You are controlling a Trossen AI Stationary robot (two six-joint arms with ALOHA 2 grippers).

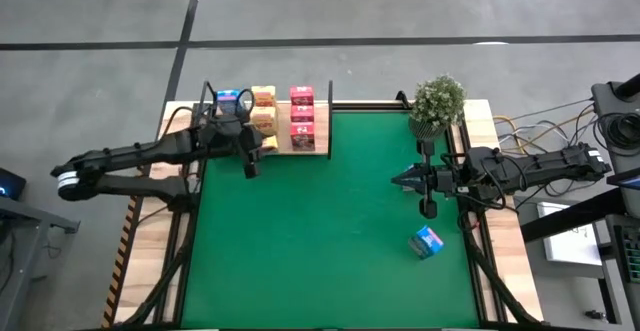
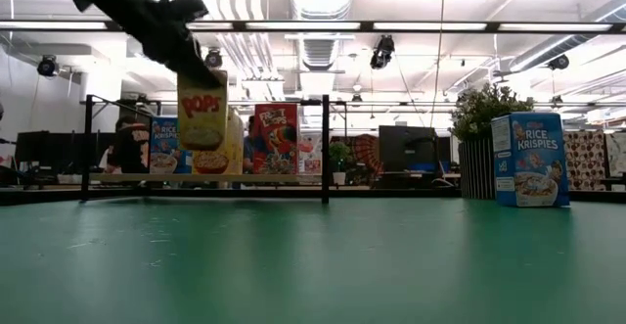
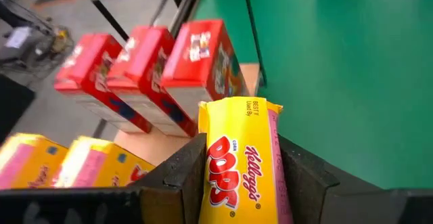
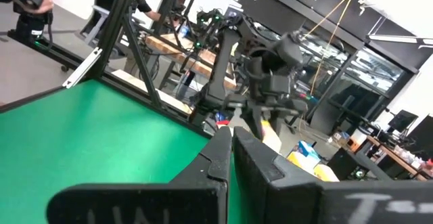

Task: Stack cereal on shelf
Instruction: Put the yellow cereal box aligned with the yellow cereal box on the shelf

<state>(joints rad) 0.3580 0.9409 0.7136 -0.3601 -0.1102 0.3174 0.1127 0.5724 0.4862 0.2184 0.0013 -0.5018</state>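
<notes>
- Green mat (image 2: 313, 265) fills your low view's foreground and covers most of the table (image 1: 505, 261) in your high view.
- Your left gripper (image 3: 240, 176) holds a yellow cereal box (image 3: 242, 163) between its two fingers (image 3: 177, 173); the fingers press its two broad faces at a middling width.
- You see the same yellow cereal box lifted clear of the board in the low view, hanging just in front of the shelf (image 2: 210, 178) with the yellow stack behind it.
- Your shelf (image 1: 315, 151) sits at the mat's far left corner, a light wood board with black posts (image 2: 325, 148).
- On the shelf you can count three red-pink boxes (image 3: 145, 68) in a row, yellow boxes (image 1: 263, 109) beside them, and blue boxes (image 1: 228, 101) at the outer end, partly hidden by your left arm.
- Your right gripper (image 1: 412, 180) hovers at the mat's right side with its fingers pressed together, holding nothing.
- One blue cereal box (image 1: 428, 242) stands on the mat near your right gripper, well apart from the shelf.
- A potted plant (image 1: 438, 103) stands at the far right corner.
</notes>
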